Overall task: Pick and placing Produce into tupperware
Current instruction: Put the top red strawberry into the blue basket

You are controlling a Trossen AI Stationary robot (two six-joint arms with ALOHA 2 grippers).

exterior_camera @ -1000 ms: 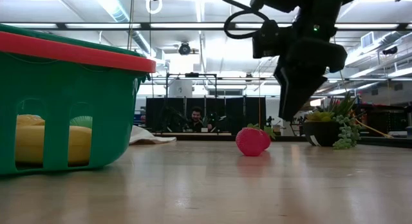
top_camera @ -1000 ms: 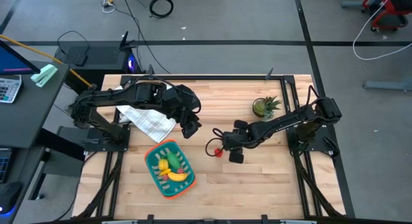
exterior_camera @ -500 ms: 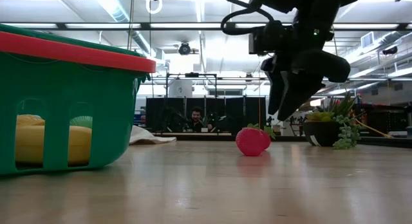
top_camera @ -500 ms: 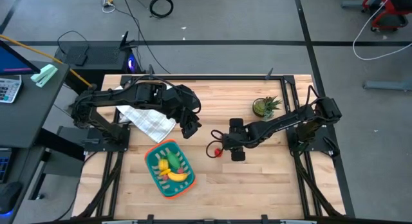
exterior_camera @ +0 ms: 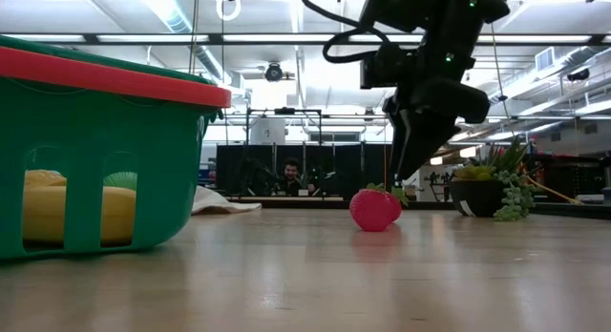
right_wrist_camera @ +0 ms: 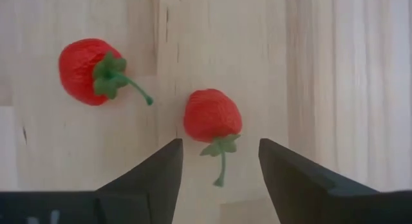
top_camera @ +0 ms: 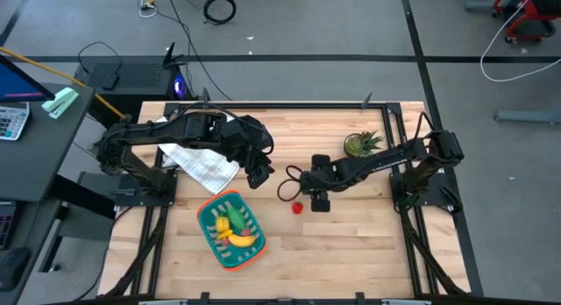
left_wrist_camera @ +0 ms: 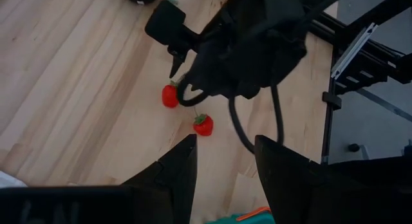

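Two red toy strawberries lie on the wooden table, one [right_wrist_camera: 212,116] just ahead of the gap of my right gripper [right_wrist_camera: 220,169], the other [right_wrist_camera: 93,71] a little beside it. The right gripper [top_camera: 308,189] hangs open above them, pointing steeply down, touching neither. In the high view only one strawberry [top_camera: 297,207] shows. The teal tupperware [top_camera: 209,224] with an orange rim stands near the front left, holding a yellow banana [top_camera: 243,240] and green produce [top_camera: 237,218]. My left gripper [top_camera: 259,173] waits open in the air beyond the tupperware.
A white checked cloth [top_camera: 200,163] lies at the far left under the left arm. A small potted plant [top_camera: 359,145] stands far right, beside the right arm. A black cable loop [top_camera: 287,189] hangs off the right wrist. Bare wood lies right of the tupperware.
My right gripper has moved a little toward the table's far edge and rolled about its own axis, staying above the strawberries. The strawberries and the tupperware have kept their places.
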